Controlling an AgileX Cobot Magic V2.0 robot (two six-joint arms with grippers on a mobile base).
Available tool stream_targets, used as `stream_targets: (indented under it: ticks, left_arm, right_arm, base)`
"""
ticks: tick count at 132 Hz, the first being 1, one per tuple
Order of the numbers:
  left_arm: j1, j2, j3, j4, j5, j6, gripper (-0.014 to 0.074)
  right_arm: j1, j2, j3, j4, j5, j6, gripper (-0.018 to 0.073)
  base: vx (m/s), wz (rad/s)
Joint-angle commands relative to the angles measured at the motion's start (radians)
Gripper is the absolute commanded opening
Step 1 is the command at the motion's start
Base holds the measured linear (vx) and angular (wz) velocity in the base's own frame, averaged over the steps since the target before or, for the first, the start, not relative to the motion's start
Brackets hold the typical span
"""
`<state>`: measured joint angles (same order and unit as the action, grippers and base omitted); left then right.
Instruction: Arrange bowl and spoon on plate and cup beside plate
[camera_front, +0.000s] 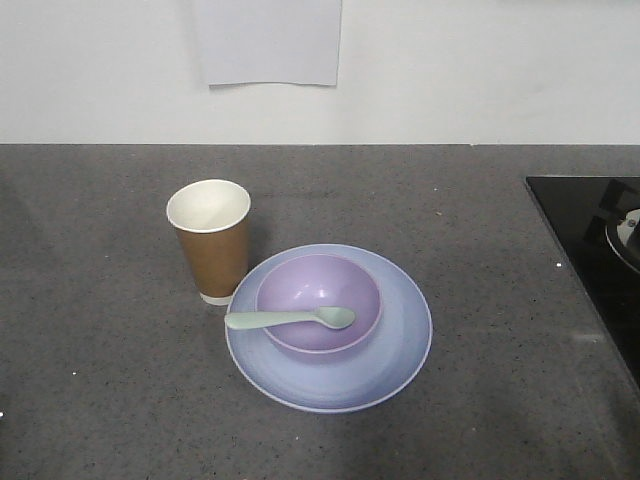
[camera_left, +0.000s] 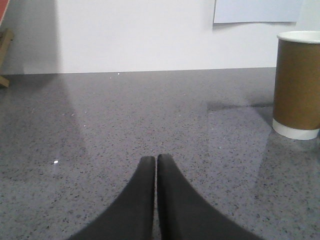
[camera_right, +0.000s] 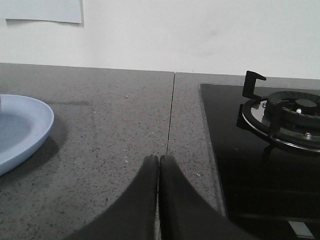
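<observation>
Left claw (camera_left: 155, 159) clenched, empty, low over grey table (camera_left: 125, 125); cup (camera_left: 297, 85) upright ahead to its right, cut off by frame edge. Right claw (camera_right: 158, 159) clenched, empty, over table seam; plate (camera_right: 22, 127) to its left, partly cropped; gas burner (camera_right: 285, 117) on black hob to its right. Front view: bowl (camera_front: 318, 300) on plate, spoon (camera_front: 290, 319) lying across bowl rim, cup just beside plate. Paper sheet (camera_front: 268, 40) on wall. Claws unseen in front view.

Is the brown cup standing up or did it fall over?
Standing up. The cup sits on its white base on the counter with its open mouth facing up, right beside the plate.
</observation>
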<state>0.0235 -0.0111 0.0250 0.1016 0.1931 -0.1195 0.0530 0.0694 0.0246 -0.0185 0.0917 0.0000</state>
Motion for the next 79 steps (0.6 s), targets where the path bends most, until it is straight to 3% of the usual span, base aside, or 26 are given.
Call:
stream_targets:
  ticks: [1, 79]
  left_arm:
    - [0.003, -0.016, 0.008, 0.000, -0.076, -0.011, -0.0008]
    - [0.003, -0.016, 0.008, 0.000, -0.076, -0.011, -0.0008]
  right_arm:
    - [-0.004, -0.037, 0.011, -0.005, -0.092, -0.012, -0.0007]
    - [-0.004, -0.084, 0.011, -0.055, -0.101, -0.015, -0.0007]
  base:
    - [0.00, 0.00]
    - [0.00, 0.00]
